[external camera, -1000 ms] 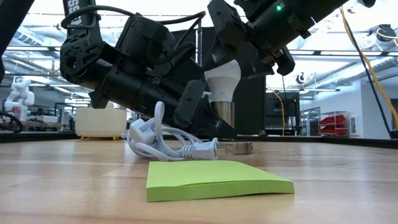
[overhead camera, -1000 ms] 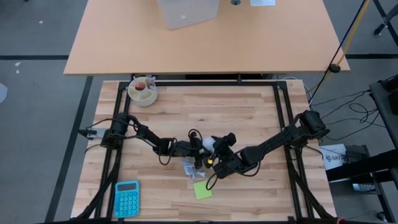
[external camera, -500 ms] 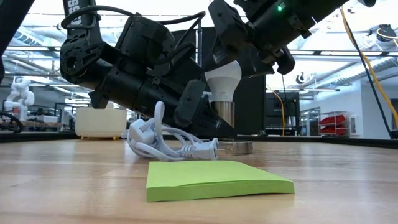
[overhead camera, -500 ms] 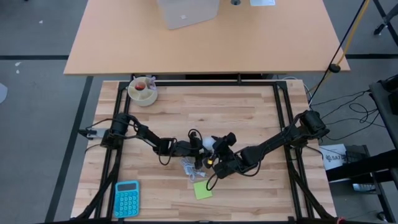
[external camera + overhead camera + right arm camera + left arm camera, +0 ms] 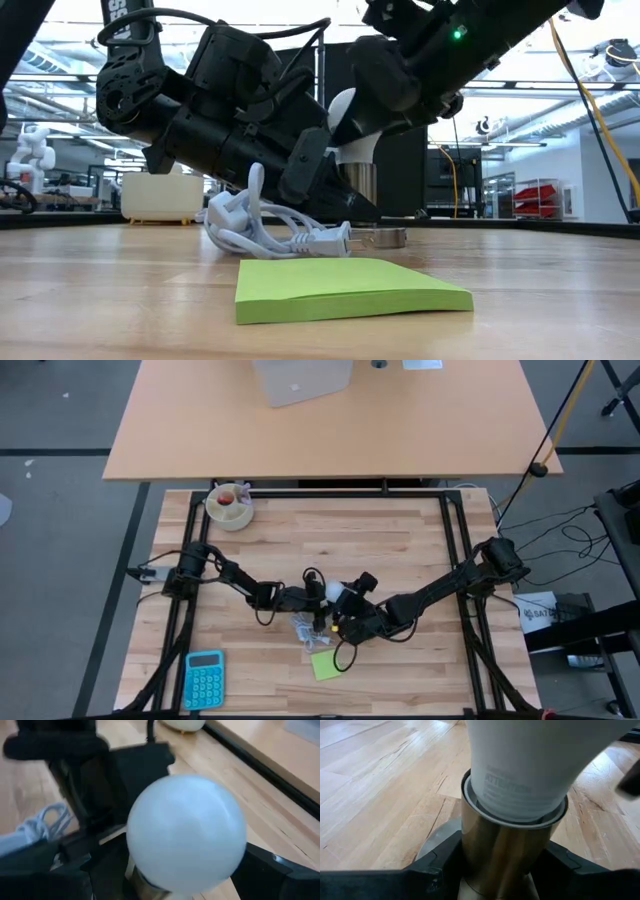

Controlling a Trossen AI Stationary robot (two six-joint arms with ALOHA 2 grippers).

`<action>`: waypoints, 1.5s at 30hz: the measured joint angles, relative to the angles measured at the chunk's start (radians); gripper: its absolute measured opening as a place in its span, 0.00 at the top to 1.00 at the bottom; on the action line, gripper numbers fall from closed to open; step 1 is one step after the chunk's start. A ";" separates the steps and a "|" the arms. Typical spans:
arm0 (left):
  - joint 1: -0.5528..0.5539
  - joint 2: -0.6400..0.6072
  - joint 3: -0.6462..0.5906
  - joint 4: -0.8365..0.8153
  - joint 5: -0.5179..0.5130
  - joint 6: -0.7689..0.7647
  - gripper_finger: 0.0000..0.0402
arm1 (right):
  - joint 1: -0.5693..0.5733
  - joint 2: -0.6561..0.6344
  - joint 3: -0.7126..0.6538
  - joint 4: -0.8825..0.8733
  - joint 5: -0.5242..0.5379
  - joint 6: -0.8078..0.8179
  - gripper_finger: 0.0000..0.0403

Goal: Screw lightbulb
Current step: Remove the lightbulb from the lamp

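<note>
Lightbulb: the lightbulb (image 5: 352, 128) stands upright near the middle of the desk (image 5: 400, 530), its neck seated in a metal socket (image 5: 505, 855); the left wrist view shows the white neck sitting in the socket's rim.
Left hand: the left hand (image 5: 312, 600) is clenched on the socket, a dark finger pressed against each side of the metal cylinder, holding it steady from the bulb's left.
Right hand: the right hand (image 5: 400, 85) comes in from above and to the right, its fingers set on either side of the globe; whether they press on the glass I cannot tell.
Handling: judged from its look, the bulb is light, smooth and fragile. The globe likely slips under hard fingers, so a gentle hold around its widest part suits turning it. Too hard a squeeze could crack it; a tilt could cross the thread.
Progress: the base appears mostly hidden in the socket, so the screwing seems well along.
Containers: a pale bowl (image 5: 230, 507) sits at the far left corner of the desk, with something reddish inside that is too small to name.
Other things: a coiled white cable (image 5: 265, 228), a green pad of sticky notes (image 5: 345, 288) and a blue calculator (image 5: 204, 679) lie nearby.
</note>
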 joint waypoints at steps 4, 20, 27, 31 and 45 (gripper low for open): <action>-0.005 0.000 0.000 -0.001 0.000 0.001 0.53 | -0.007 -0.003 0.000 -0.013 -0.041 -0.066 0.26; -0.007 0.000 0.002 -0.002 0.015 0.004 0.53 | -0.002 -0.037 0.004 -0.059 -0.125 0.049 0.26; -0.007 -0.001 0.002 -0.001 0.010 -0.004 0.53 | 0.014 -0.040 0.006 -0.060 -0.037 0.171 0.26; -0.005 -0.001 0.002 -0.004 0.006 -0.003 0.53 | 0.017 -0.042 0.008 -0.065 -0.007 0.216 0.26; -0.003 -0.001 0.002 -0.008 -0.007 0.004 0.53 | 0.083 0.009 0.011 -0.179 0.182 0.478 0.26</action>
